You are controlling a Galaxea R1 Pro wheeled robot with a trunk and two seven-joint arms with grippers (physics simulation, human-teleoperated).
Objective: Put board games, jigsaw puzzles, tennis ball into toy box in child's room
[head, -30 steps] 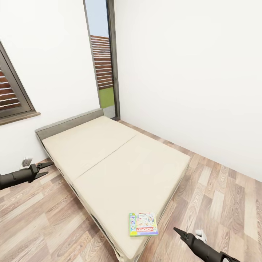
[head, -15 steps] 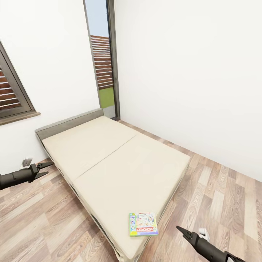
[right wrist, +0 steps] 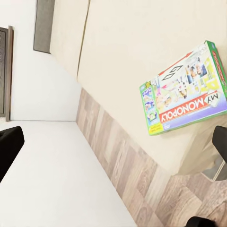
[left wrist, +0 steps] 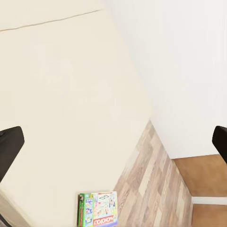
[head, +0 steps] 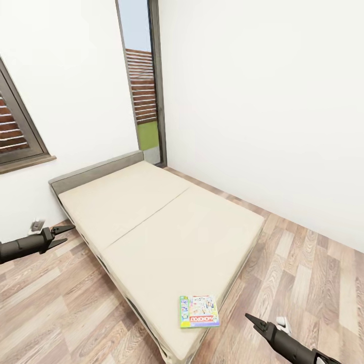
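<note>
A white "My Monopoly" board game [head: 199,311] lies flat on the near corner of the bed [head: 162,222], close to the mattress edge. The left wrist view catches the box [left wrist: 98,208] from afar, and the right wrist view shows it [right wrist: 183,94] close up. My left gripper [head: 68,234] hangs open over the floor left of the bed, far from the box. Just right of the bed's near corner, my right gripper [head: 253,321] is open and low, a short way from the box. The table, toy box, jigsaw puzzles and tennis ball are out of view.
A shuttered window [head: 15,131] is on the left wall and a tall narrow glazed opening [head: 144,86] stands behind the grey headboard [head: 96,171]. A white wall [head: 263,101] runs along the bed's right side. Wooden floor [head: 308,268] lies on both sides.
My right arm has shifted slightly to the right and a little higher. The left arm, the bed and the Monopoly box are unchanged.
</note>
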